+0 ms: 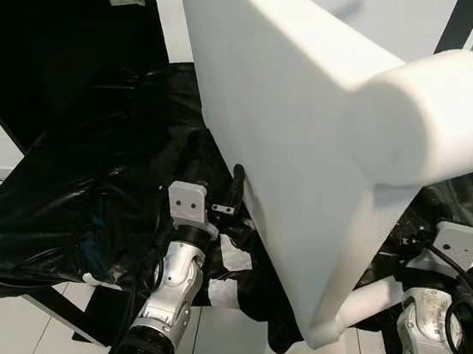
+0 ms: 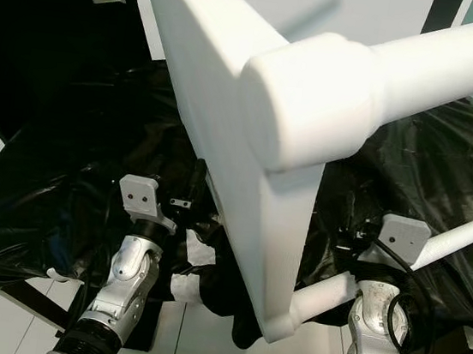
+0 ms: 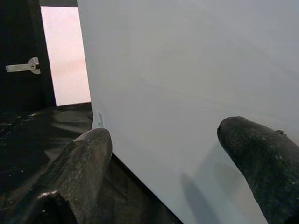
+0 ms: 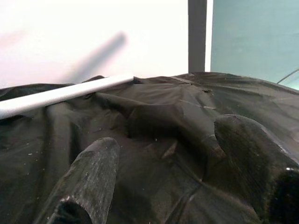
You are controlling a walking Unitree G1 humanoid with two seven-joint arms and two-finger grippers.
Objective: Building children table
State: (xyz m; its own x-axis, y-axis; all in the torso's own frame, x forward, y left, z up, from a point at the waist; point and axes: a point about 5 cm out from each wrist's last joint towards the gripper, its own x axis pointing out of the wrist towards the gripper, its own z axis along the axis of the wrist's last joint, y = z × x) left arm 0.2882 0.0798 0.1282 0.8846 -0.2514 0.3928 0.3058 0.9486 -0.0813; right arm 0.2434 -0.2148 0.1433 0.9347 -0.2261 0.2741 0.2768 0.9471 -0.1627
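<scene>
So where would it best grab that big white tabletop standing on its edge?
Probably by the thin lower edge of the tabletop, coming from the left side, where the left claw already has its fingers spread at the flat face. The panel is broad and slim, so only an edge fits between fingers.

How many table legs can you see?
2. The upper leg juts from the top corner of the tabletop, the lower leg from its bottom corner. Others may be hidden.

No writing, label, brand, number or sign can be read on anything in these views.
</scene>
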